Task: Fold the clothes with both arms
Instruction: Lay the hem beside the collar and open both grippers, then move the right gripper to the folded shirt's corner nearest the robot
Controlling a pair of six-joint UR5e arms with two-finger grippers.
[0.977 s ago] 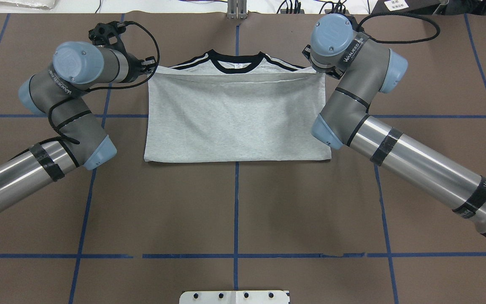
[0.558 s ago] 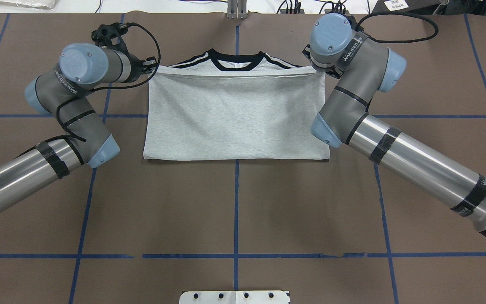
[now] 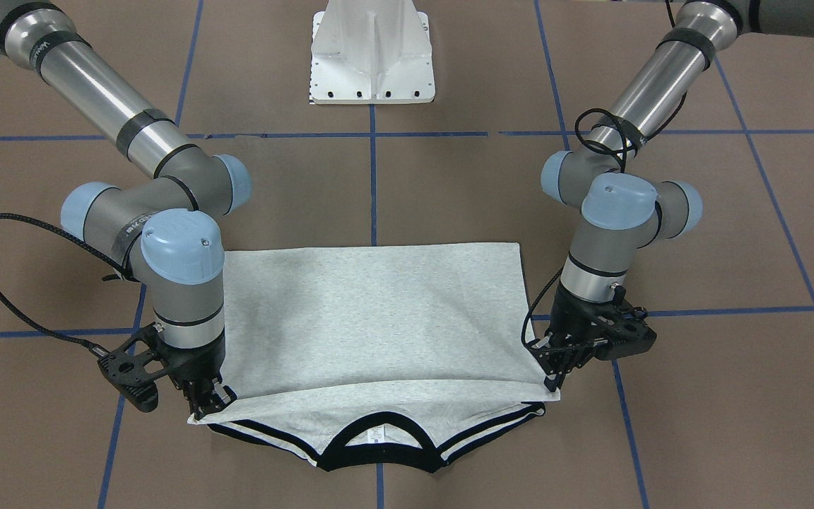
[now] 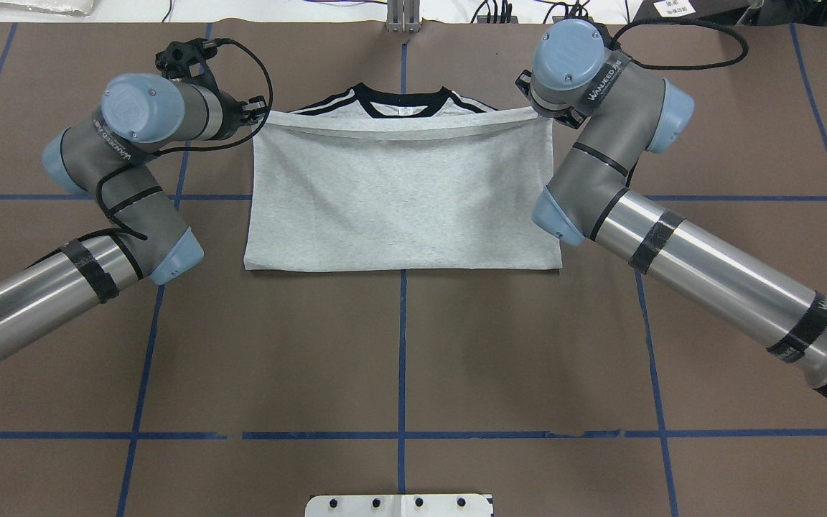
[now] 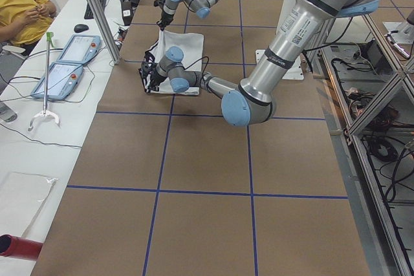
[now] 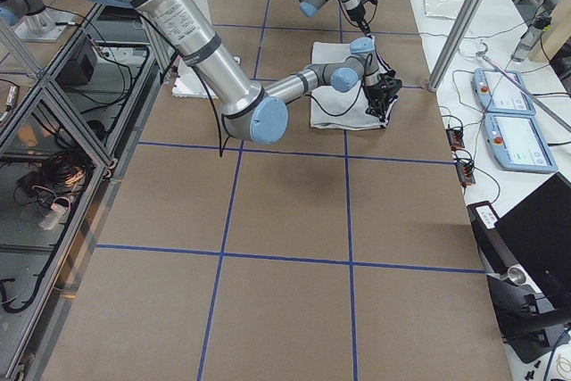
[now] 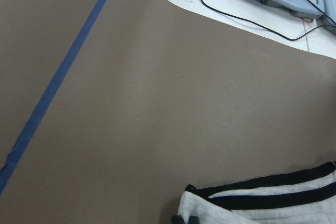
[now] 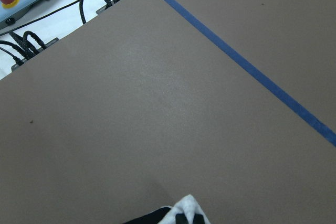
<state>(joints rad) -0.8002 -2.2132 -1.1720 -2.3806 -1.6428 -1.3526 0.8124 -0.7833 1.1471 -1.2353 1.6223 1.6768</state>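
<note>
The table was covered in brown paper and ruled into squares by blue tape lines, with the white pedestal at the robot's edge. From there both arms reached forward over bare paper. The left arm and the right arm were each bent at the elbow so that the wrists slanted down at the two far corners of the cloth. Between them lay the light heather-grey T-shirt, plain side up and doubled over. Its fold lay nearest the robot, on the table. Its loose hem edge was held a little above the layer beneath and sagged slightly between the two grips. The left gripper had its fingers pinched together on one hem corner, and the right gripper was closed on the other corner in the same way. Each wrist camera showed a scrap of grey cloth between dark fingertips. Just past the held hem, the black collar and the black-and-white striped shoulder trim lay flat on the paper. Beyond the table's far edge stood a white desk with two teach pendants, cables and an aluminium post. A person in a yellow top sat there.
</note>
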